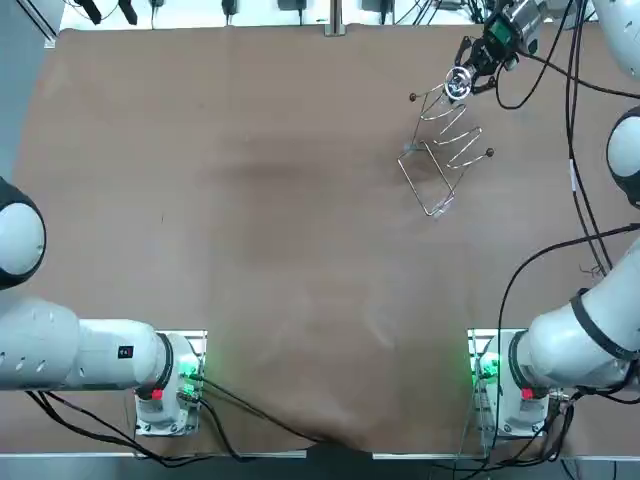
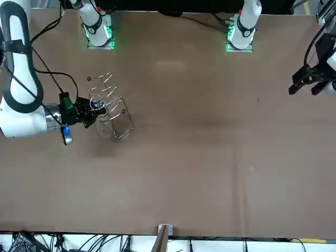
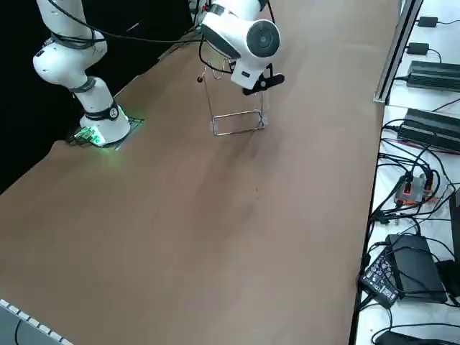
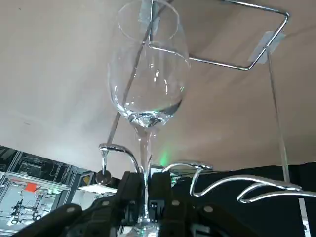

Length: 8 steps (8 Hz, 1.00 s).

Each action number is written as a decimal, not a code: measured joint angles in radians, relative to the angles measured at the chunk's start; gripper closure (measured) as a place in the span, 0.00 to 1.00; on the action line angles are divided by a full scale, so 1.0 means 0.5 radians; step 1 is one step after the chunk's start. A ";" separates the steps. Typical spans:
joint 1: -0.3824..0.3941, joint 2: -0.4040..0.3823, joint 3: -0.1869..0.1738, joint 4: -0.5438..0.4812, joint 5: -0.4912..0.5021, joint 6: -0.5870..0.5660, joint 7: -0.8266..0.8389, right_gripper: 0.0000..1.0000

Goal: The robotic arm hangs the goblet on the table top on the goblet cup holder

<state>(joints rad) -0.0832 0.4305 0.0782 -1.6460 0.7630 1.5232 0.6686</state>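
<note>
Step in hand: the hanging itself. Right pincer [image 1: 468,70], upper right of the top view, is clenched on the goblet [image 4: 148,84] stem, which sits between two prongs of the goblet cup holder [image 1: 445,150], bowl toward its base. Next, by my judgement: seat the foot on the prongs, then release.

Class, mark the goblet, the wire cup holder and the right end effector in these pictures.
goblet [image 4: 148,84]: right wrist view, on the glass bowl.
wire cup holder [image 4: 118,146]: right wrist view, on a curved hook.
right end effector [image 4: 145,197]: right wrist view, between its fingertips, shut on the goblet's stem.
</note>
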 joint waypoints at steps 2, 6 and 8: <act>0.033 -0.001 0.003 -0.003 0.002 0.031 0.013 0.89; 0.087 -0.001 0.004 -0.032 0.002 0.112 0.048 0.89; 0.106 0.004 0.004 -0.044 0.011 0.133 0.063 0.89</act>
<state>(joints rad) -0.0303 0.4325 0.0803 -1.6681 0.7683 1.5896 0.6999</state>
